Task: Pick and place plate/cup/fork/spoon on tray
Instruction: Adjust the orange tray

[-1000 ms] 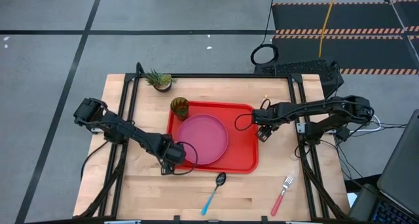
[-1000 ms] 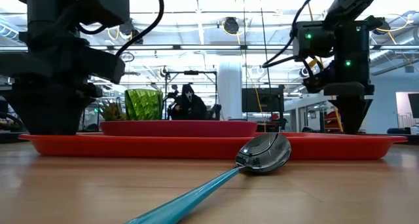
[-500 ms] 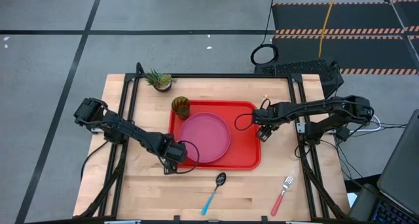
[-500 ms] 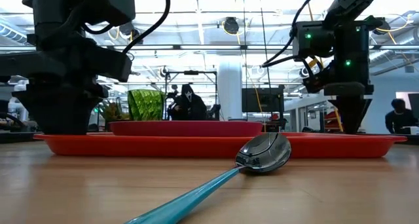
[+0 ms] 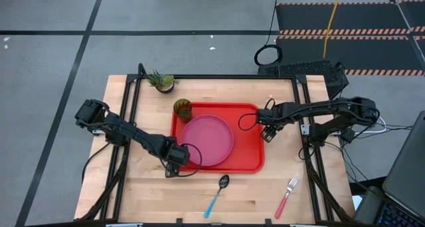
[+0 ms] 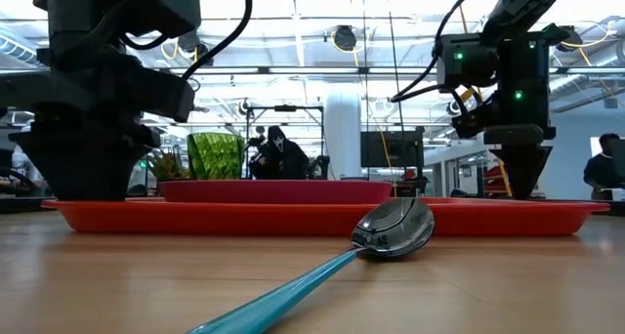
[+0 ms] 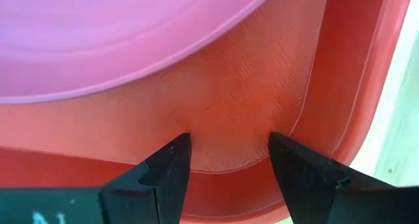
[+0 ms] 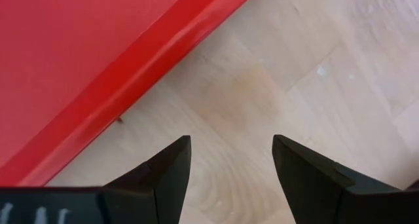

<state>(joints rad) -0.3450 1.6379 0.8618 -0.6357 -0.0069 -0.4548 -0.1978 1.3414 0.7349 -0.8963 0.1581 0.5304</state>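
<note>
The red tray (image 5: 249, 144) lies mid-table. The pink plate (image 5: 207, 141) lies flat on its floor, and the green cup (image 5: 182, 109) stands upright in its far left corner. The blue-handled spoon (image 5: 217, 192) and the red-handled fork (image 5: 287, 196) lie on the wood near the table's near edge. My left gripper (image 5: 178, 160) is open and points down into the tray's near left corner, next to the plate's rim (image 7: 131, 86). My right gripper (image 5: 267, 134) is open over bare wood just outside the tray's right rim (image 8: 150, 60). My left gripper has its open fingertips (image 7: 177, 149) low over the tray's floor (image 7: 226, 135), just inside the near left corner, coming from above. I cannot tell whether the tips touch the floor. They do not touch the plate.
A small spiky potted plant (image 5: 161, 81) stands at the table's far left. A black frame runs along the table's left, right and far edges. There is bare wood between the tray and the near edge, around the spoon (image 6: 391, 227) and fork.
The tray, with the plate and cup on it, has slid a little toward the table's right edge, closer to my right gripper. My left gripper has gone the same way with it.
</note>
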